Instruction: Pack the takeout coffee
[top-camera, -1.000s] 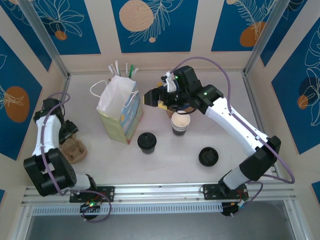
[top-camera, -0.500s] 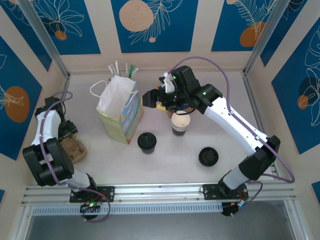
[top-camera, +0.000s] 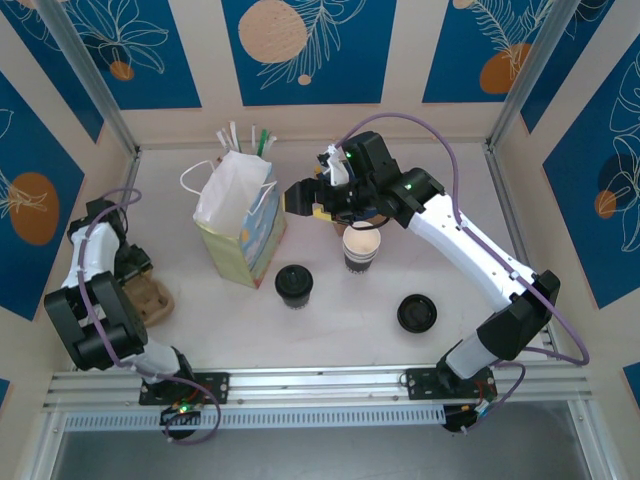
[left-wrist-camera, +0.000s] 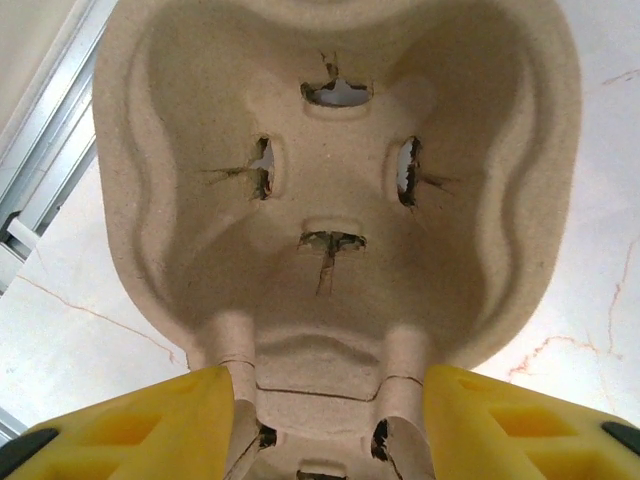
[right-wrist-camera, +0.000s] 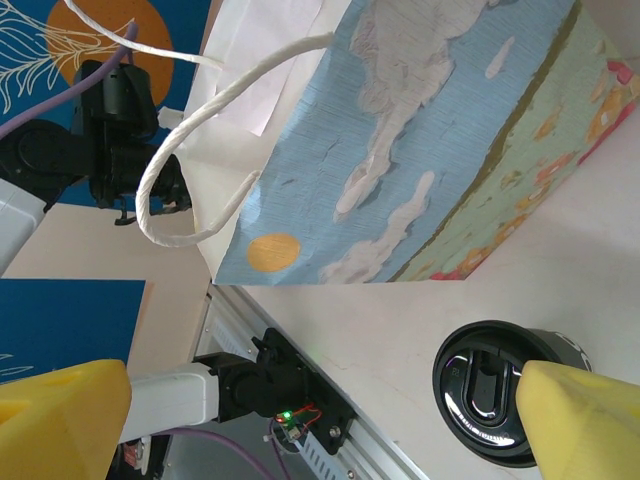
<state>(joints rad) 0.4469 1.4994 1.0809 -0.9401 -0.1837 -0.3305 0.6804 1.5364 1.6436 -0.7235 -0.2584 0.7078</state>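
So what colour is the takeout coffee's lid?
Black; the lid shows best in the right wrist view.

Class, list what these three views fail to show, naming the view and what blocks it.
- Top view: what holds the straws, hidden behind the paper bag.
- Top view: contents of the takeout coffee, covered by its black lid.
- Right wrist view: that cup's edge, behind a finger of the right gripper.
- Left wrist view: the cup carrier's near end, cut by the bottom edge between the left gripper's fingers.
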